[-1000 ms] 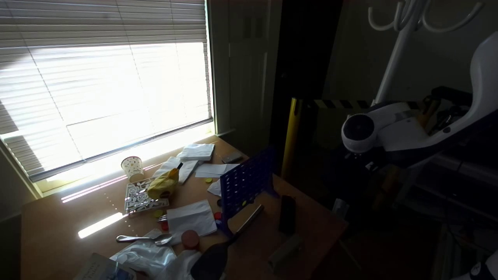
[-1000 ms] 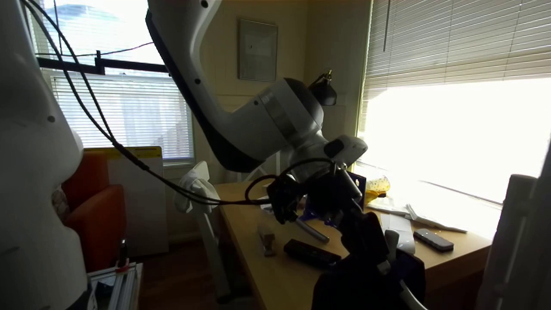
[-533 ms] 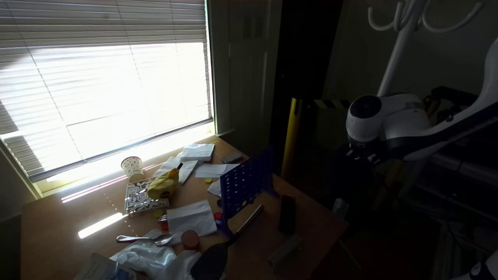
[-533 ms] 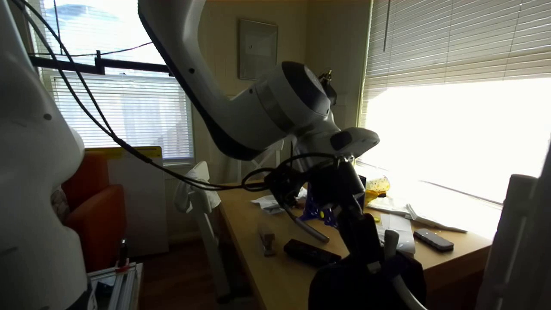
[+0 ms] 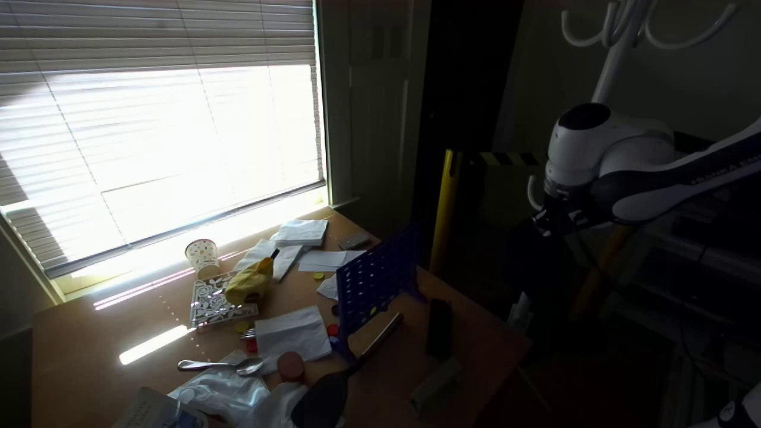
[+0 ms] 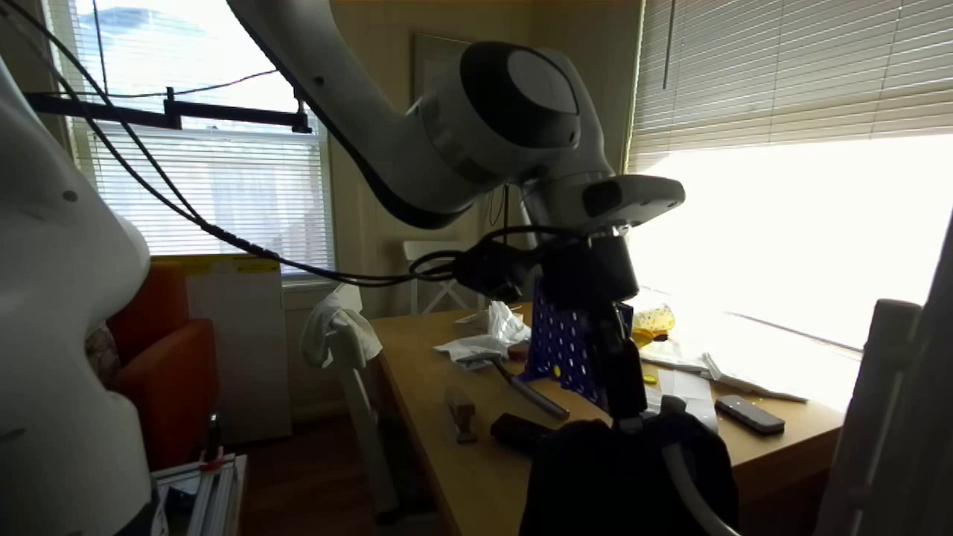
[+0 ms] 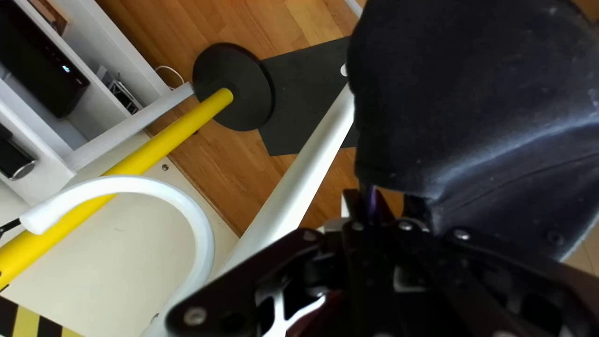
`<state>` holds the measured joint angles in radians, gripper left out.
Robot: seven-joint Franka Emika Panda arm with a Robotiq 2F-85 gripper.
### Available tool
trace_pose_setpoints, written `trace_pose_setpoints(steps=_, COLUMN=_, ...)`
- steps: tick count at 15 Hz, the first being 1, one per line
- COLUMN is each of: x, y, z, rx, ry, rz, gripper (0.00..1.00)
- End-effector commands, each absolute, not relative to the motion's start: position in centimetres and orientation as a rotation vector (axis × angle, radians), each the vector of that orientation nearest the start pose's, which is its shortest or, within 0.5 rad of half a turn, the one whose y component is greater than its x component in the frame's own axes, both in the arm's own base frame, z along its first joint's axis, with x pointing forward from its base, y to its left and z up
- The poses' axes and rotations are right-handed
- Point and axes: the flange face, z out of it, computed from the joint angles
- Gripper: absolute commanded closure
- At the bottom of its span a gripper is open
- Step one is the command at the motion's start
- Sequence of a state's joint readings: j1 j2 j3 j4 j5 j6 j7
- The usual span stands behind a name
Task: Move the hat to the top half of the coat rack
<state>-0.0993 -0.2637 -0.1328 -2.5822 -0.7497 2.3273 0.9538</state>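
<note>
The claw (image 6: 628,418) grips the dark hat (image 7: 468,93) beside the coat rack (image 7: 299,182), though whether hat and rack touch is unclear.

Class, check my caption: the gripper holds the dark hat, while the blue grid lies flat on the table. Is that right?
Not quite: the blue grid stands upright on the table, as both exterior views show. The gripper does hold the dark hat.

Blown out at window blinds (image 5: 196,137), well apart from the hand (image 6: 629,424), in both exterior views. Sun-streaked on tabletop (image 5: 77,362). Near-black at hat (image 6: 595,491), just under hand. Well lit in wrist view on floor (image 7: 255,21) below hand; soft at hand's nearest parts.
</note>
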Motion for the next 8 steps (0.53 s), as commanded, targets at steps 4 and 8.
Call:
trace_pose_setpoints(steps=4, x=40.0, y=-9.8, z=40.8, rx=-3.313, ry=1.086, rz=-0.47, gripper=0.99)
trace_pose_setpoints(steps=8, x=39.8, y=-8.1, z=43.0, rx=-3.368, ry=1.001, rz=-0.568, gripper=0.99)
